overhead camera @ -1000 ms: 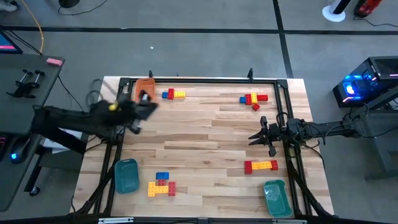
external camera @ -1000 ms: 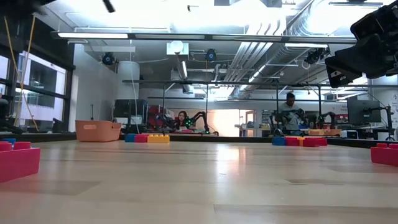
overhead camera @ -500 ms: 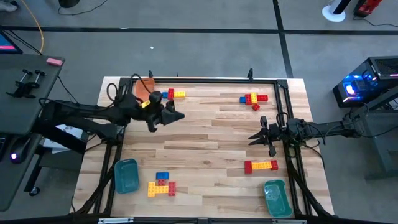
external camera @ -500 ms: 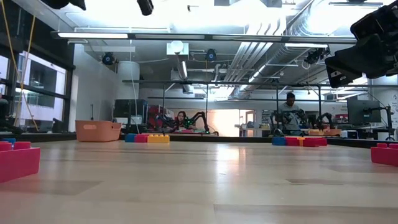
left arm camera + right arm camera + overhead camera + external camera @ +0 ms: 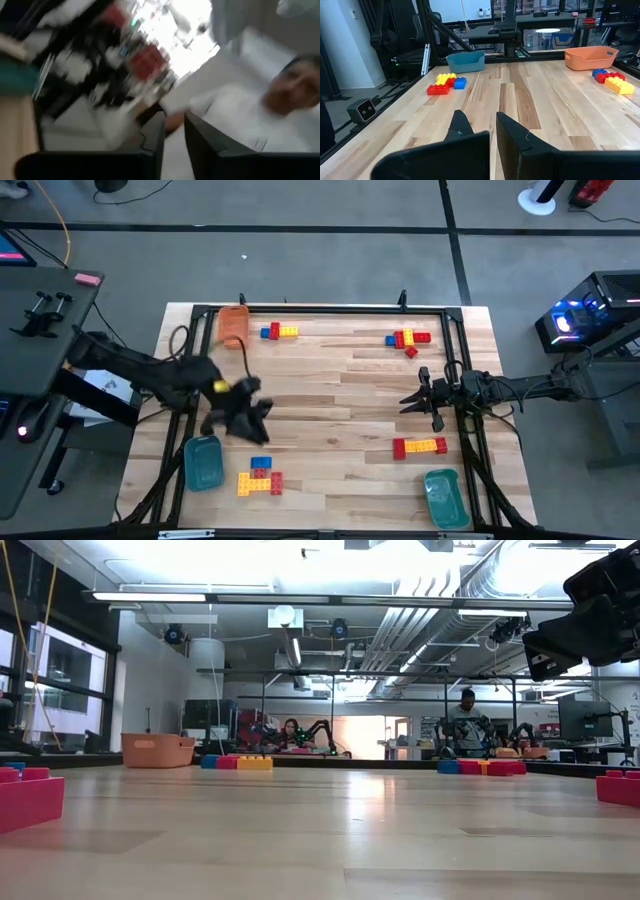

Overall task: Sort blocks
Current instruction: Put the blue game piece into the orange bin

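Small red, yellow and blue blocks lie in groups on the wooden table: far left point(image 5: 280, 332), far right point(image 5: 408, 340), near right point(image 5: 420, 446) and near left point(image 5: 260, 477). My left gripper point(image 5: 252, 416) hovers above the table, just on the far side of the near-left blocks and beside a teal tray point(image 5: 203, 462); its wrist view is blurred and shows no block. At the table's right edge my right gripper point(image 5: 412, 400) waits shut and empty, its fingers point(image 5: 462, 127) pointing level across the table.
An orange tray point(image 5: 233, 323) stands at the far left corner and a second teal tray point(image 5: 443, 497) at the near right corner. A black frame point(image 5: 320, 310) runs around the table. Bare wood lies in the middle point(image 5: 340, 395). A person shows in the room beyond.
My left gripper has swung from beside the orange tray, first out toward the table's middle, then toward the near edge, rolling as it went. It now hangs over the near-left area. No block has moved.
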